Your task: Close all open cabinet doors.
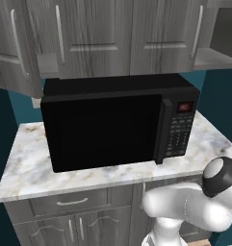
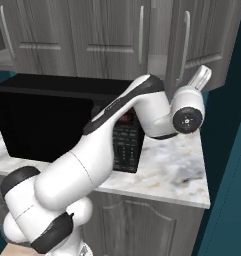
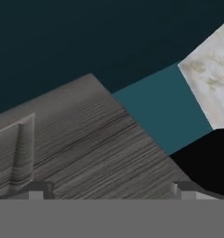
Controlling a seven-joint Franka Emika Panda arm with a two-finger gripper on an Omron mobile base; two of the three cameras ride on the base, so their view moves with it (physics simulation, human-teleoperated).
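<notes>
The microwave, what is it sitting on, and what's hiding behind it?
The black microwave sits on a white marble counter, with grey drawers below. Teal wall peeks out behind it on both sides; the rest behind is covered by the microwave itself.

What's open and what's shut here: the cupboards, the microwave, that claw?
Far-left cabinet door: swung open.
Far-right cabinet door: swung open.
Middle cabinet doors: closed.
Microwave door: closed.
Drawer: closed.
Gripper: open, holding nothing, close to the far-right door.

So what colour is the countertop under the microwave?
The countertop is white marble with grey and tan veins, clearest in the left base view.
</notes>
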